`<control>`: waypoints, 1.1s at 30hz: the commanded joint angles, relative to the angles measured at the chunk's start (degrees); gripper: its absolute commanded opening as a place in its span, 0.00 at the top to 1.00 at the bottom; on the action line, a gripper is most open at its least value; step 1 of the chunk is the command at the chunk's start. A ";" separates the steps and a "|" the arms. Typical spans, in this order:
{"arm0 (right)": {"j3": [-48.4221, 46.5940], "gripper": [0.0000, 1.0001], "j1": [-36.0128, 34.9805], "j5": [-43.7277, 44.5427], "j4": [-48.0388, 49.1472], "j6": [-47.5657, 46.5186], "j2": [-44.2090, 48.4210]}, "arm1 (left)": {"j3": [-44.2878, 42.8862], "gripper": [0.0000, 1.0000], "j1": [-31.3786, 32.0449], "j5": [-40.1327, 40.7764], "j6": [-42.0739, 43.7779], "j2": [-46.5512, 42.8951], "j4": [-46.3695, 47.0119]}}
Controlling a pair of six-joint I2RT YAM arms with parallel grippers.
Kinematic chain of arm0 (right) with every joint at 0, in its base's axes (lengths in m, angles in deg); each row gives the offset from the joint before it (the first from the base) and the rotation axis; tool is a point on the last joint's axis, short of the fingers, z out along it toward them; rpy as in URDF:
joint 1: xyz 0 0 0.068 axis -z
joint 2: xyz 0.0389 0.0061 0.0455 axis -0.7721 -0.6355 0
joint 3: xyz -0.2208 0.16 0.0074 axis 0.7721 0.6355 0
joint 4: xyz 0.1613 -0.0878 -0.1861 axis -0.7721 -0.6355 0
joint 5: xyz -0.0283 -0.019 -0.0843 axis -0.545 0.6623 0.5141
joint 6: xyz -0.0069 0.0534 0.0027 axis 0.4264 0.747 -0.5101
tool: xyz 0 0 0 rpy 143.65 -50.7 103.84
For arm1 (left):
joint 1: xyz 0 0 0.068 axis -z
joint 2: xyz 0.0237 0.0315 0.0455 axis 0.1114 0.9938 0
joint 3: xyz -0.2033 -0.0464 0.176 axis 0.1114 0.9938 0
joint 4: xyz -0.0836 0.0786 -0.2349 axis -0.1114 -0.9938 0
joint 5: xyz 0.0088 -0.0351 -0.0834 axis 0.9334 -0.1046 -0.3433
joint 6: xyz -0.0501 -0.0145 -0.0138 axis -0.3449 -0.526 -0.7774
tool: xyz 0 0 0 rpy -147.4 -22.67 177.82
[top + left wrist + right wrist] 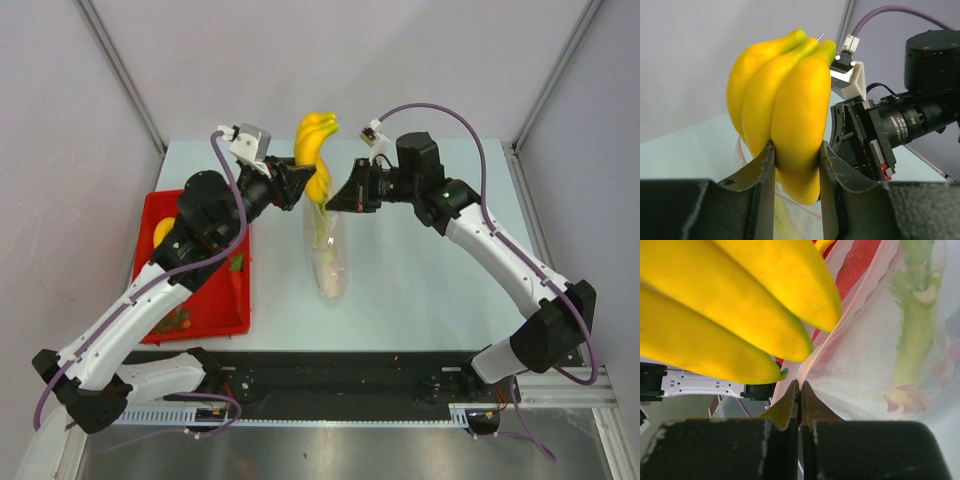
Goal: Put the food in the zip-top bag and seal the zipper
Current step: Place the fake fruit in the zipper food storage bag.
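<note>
Bananas (315,150) above zip-top bag (330,265), red tray (225,305) beside

Bright, even, diffuse light in all three views, probably from overhead; no hard shadows. Top view: sharp edge to edge, bananas (315,150) well exposed. Pale table (420,260) right of them slightly washed; only faint soft shadows under the arms either side. Metal strip (350,452) far below the bananas has dull glare. Left wrist view: bananas crisp, saturated, soft sheen. Left gripper (796,150) under them dark, underexposed; right arm (925,100) to their right slightly soft. Right wrist view: bananas too close, blurred, yellow near clipping. Zip-top bag (880,340) right of them hazy with whitish sheen; right gripper (800,387) beneath them black, little detail.
</note>
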 commanded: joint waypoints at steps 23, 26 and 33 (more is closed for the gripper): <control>5.23 1.00 1.14 -6.18 14.50 0.18 8.37 | 9.60 0.19 6.00 -3.19 4.33 -10.18 -10.00; 6.37 1.00 1.23 -7.76 14.86 -0.79 9.25 | 9.52 0.11 2.24 -4.94 6.18 -12.73 -10.45; 6.29 1.00 1.14 -8.55 12.58 -3.25 10.22 | 3.20 0.08 -18.11 -8.98 11.71 -9.49 -21.15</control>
